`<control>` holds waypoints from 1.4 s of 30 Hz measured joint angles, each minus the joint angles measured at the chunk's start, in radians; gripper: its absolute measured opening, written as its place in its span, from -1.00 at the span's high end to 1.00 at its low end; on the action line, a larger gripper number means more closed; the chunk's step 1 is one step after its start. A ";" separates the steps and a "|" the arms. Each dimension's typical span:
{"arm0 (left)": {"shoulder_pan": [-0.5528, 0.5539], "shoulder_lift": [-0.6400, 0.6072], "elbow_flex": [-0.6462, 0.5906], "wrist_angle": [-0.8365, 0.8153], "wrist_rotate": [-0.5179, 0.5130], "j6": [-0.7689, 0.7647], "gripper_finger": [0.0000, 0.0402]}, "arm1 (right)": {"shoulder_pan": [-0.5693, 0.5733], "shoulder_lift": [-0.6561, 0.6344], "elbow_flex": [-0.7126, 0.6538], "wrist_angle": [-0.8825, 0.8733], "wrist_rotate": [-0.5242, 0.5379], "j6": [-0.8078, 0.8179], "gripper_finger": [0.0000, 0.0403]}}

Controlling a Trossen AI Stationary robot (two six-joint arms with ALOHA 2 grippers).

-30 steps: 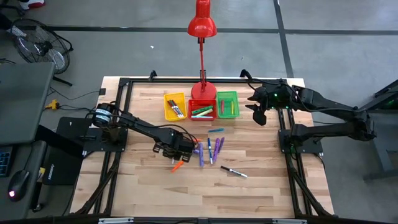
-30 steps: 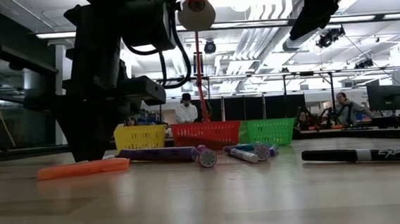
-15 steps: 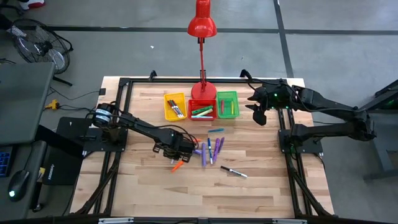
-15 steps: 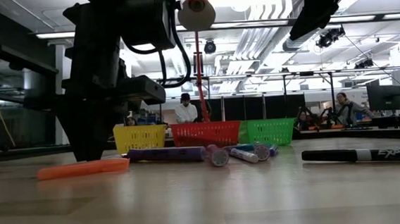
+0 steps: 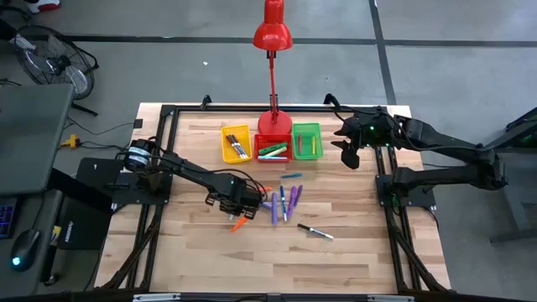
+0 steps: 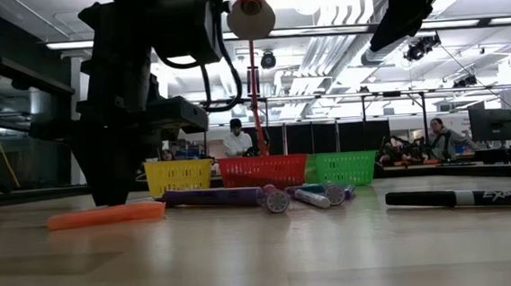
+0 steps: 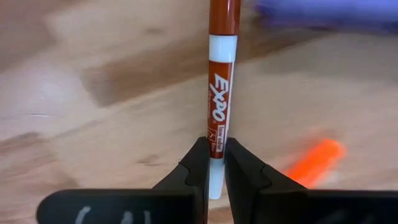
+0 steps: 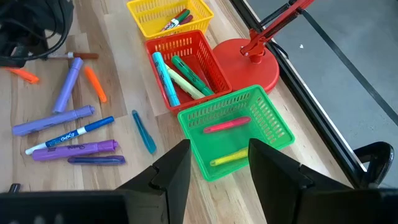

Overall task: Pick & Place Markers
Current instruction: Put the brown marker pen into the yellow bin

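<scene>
My left gripper (image 5: 241, 201) stands near the table's middle, fingers down, shut on a brown-red Expo marker (image 7: 219, 93), which also shows in the right wrist view (image 8: 84, 56). An orange marker (image 5: 240, 223) lies just near of it, and purple and blue markers (image 5: 285, 200) lie to its right. A teal marker (image 5: 291, 175) and a black one (image 5: 315, 231) lie apart on the wood. My right gripper (image 8: 217, 168) is open and hovers above the far right of the table, beside the green bin (image 5: 307, 141). My left gripper pinches the Expo marker between its two fingers at the white end of the barrel (image 7: 215, 148). The fingers come from above and lie across it. The marker lies level, pointing away from the fingers. Whether it is off the wood, I cannot tell.
Yellow (image 5: 236, 143), red (image 5: 273, 148) and green bins stand in a row at the far side, each holding markers. The red lamp's base (image 5: 274, 124) sits behind them. Bare wood lies toward the near edge. People sit in the room beyond (image 6: 236, 140).
The purple marker lying beside my left gripper has shifted a little toward the table's right, then stayed put. My left gripper stays shut on the Expo marker in nearly the same place.
</scene>
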 joint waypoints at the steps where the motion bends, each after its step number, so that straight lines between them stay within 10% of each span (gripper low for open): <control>1: -0.004 -0.004 -0.002 -0.025 -0.010 0.000 0.87 | 0.000 0.000 0.000 0.000 0.000 0.000 0.26; 42: 0.083 -0.011 0.453 -0.484 -0.208 0.078 0.87 | 0.000 0.000 0.000 0.003 0.003 -0.026 0.26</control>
